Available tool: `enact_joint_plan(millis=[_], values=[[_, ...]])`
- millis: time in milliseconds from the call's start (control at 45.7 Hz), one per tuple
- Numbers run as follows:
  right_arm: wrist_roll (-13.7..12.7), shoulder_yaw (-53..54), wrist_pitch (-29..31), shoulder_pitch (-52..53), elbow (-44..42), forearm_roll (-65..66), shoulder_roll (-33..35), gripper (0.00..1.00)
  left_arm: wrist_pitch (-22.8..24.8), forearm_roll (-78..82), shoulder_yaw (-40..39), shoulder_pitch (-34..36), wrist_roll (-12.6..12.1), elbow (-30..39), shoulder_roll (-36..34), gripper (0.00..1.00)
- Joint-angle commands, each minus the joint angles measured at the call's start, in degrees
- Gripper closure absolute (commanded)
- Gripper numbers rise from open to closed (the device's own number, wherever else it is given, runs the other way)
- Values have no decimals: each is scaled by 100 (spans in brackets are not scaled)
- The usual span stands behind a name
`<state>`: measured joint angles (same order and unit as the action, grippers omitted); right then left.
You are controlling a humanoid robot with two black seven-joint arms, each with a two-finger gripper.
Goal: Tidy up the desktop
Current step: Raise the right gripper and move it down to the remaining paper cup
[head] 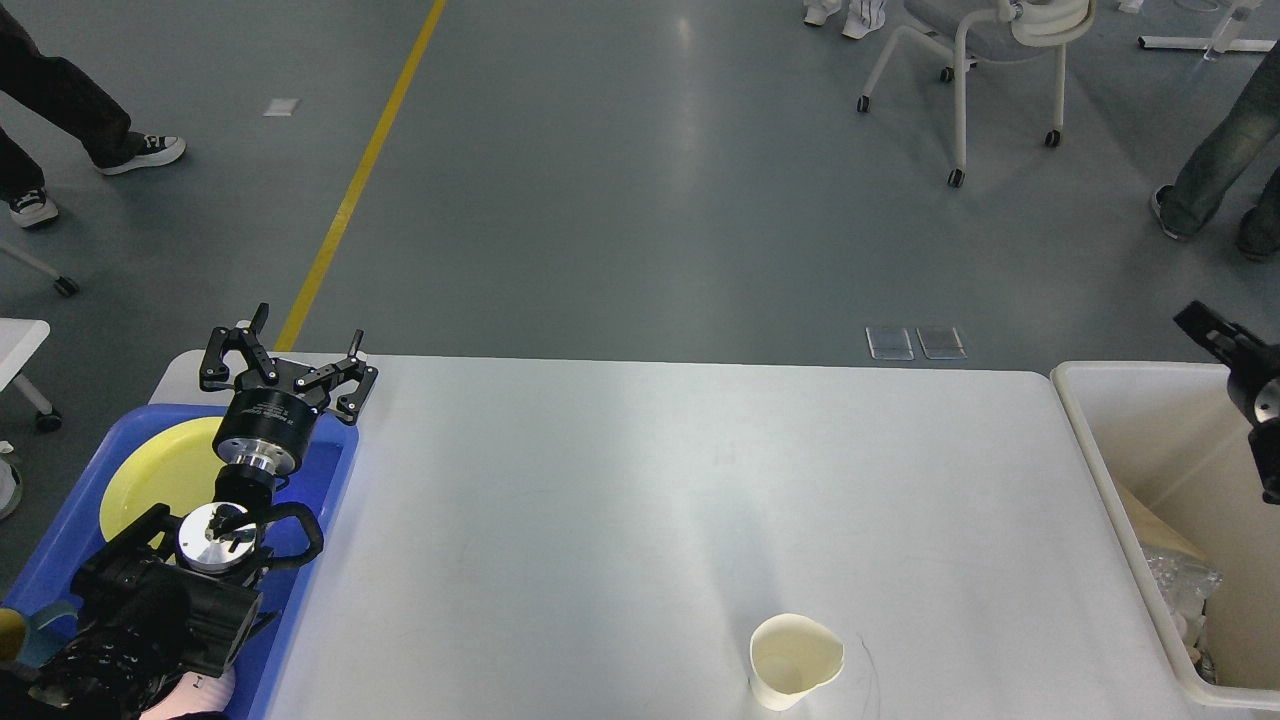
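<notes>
Grey workshop floor with a yellow line and a wheeled chair (965, 60) is seen beyond the desktop (640, 480), a big white table that fills the lower half of the head view. Most of its surface is bare. One thing is left on it: a paper cup (797, 660), upright, with a dented rim, standing near the front edge and right of the middle.

At the left end a blue tray (330, 470) is set on the desktop, and a yellow plate (160, 475) lies in it. Just off the right end an off-white bin (1100, 450) is placed, with crumpled clear plastic and paper seen at its bottom. From this the tidying is judged to be nearly done, with the cup the last item to be cleared, probably into the bin.

The left gripper (287, 362) is held above the far corner of the tray, its fingers spread wide and nothing between them. The cup is well apart from it, far across the table to the right and nearer the front. Only a dark part of the right gripper (1215, 330) is seen at the right edge, above the bin; how far it is spread cannot be told. The cup lies nearer to that arm, to its left and toward the front edge.
</notes>
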<state>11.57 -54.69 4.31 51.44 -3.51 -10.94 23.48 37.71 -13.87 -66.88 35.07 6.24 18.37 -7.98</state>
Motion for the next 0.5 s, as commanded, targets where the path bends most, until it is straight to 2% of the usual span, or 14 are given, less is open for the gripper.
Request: enact_joint_plan(millis=[0, 153, 241, 372, 481], values=[[38, -534, 867, 972, -1, -4, -510, 0, 0, -2, 0, 0, 0, 0, -2, 0], [29, -543, 2151, 1921, 43, -4, -915, 0, 0, -2, 0, 0, 0, 0, 7, 0], [29, -552, 2609, 2379, 271, -4, -1213, 0, 0, -2, 0, 9, 0, 0, 7, 0], [21, -569, 2697, 3038, 1368, 5, -1275, 0, 0, -2, 0, 0, 0, 0, -2, 0], [3, -587, 2689, 3653, 2809, 13, -1100, 0, 0, -2, 0, 0, 0, 0, 7, 0]])
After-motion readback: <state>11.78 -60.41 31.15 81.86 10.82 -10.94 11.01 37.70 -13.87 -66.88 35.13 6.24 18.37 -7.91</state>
